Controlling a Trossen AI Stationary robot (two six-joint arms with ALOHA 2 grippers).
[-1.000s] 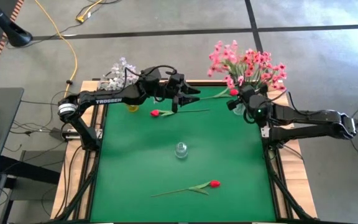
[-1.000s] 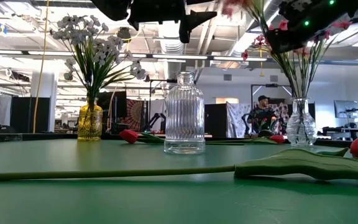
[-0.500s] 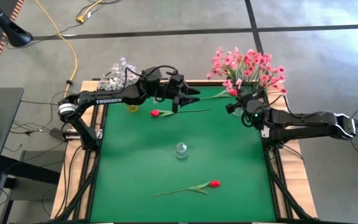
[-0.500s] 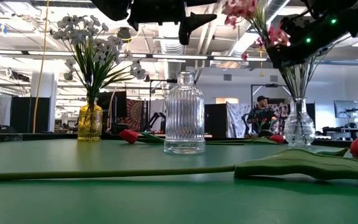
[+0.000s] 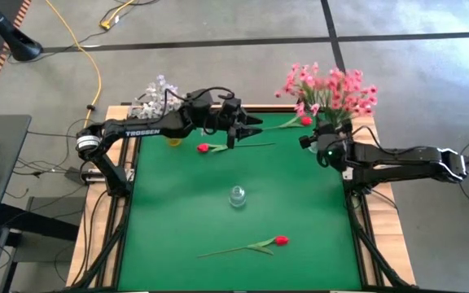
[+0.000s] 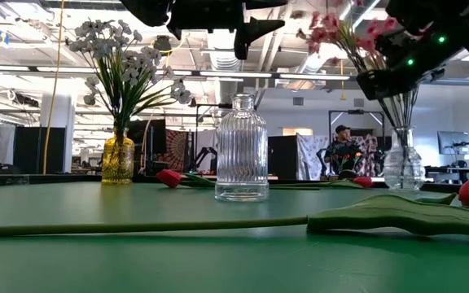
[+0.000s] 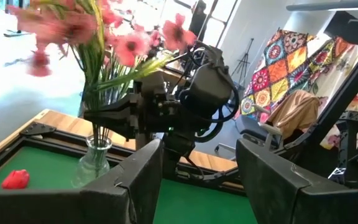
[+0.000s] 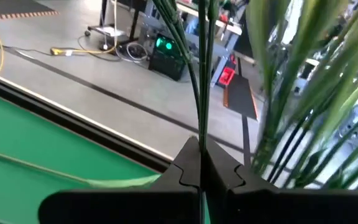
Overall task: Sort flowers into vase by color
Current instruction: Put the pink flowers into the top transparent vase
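Two dark robot arms reach over the green felt surface (image 5: 234,228) from opposite sides. The right gripper (image 5: 309,140) sits at the far right corner, its fingers pressed together on thin green stems of the pink many-bloom spray (image 5: 330,85); the right wrist view shows the stems (image 8: 199,74) running straight up from between the closed fingertips. Below it in the low view stands a clear glass vase (image 6: 403,167) with green stems in it, though whether the gripped stems reach into it cannot be told.

The left gripper (image 5: 244,130) hovers above the far middle of the surface with its fingers spread and nothing between them, just over a single red bud with a long green stem (image 5: 204,147) lying flat. A second red bud (image 5: 281,240) with leaves lies near the front edge, and a third (image 5: 305,120) lies at the far side near the pink spray. A clear ribbed glass bottle (image 6: 242,148) stands empty at the centre. At the far left corner, whitish-lavender flower clusters (image 6: 124,57) stand in a yellow glass vase (image 6: 118,159).
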